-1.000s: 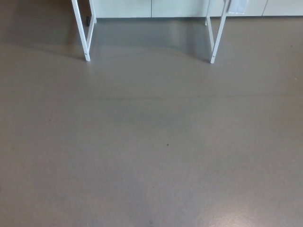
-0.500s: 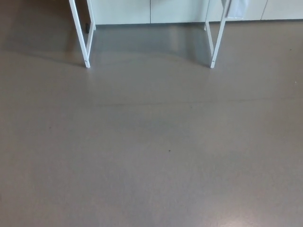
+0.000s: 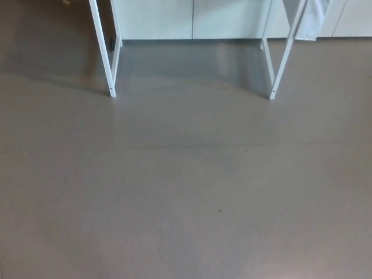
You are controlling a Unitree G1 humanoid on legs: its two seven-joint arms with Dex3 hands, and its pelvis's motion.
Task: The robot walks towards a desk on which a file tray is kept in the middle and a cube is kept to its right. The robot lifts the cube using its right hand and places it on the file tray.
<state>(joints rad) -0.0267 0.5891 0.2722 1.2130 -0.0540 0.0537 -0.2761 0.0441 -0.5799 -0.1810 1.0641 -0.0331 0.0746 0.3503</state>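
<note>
A grey-brown floor [image 3: 186, 192], smooth and dully reflective, fills nearly the whole head view, from the bottom edge to the upper quarter of the frame. Along the top edge runs a row of pale cabinet fronts [image 3: 192, 18], split by thin vertical seams, meeting the floor in a straight line. In front of them stands the lower part of a white desk [image 3: 286, 49], seen only as two slim metal leg frames: the left leg frame [image 3: 102, 49] comes down from the top edge at upper left to a foot on the floor, and the right leg frame [image 3: 279, 72] slants down from upper right to a foot of its own, the two well apart. Each frame is a pair of struts that converge at the foot. A soft shadow [image 3: 192, 64] lies on the floor between the frames, darkest near the cabinets. A white sheet or cloth [image 3: 314, 20], which of the two cannot be told, hangs at the upper right just beside the right leg frame. A faint line [image 3: 197, 145] crosses the floor near mid-frame, and a tiny dark speck [image 3: 219, 210] sits below centre. The desktop lies beyond the top edge, so the cube and the file tray are out of sight. Neither the left hand nor the right hand enters the frame, so how their fingers stand cannot be told.
</note>
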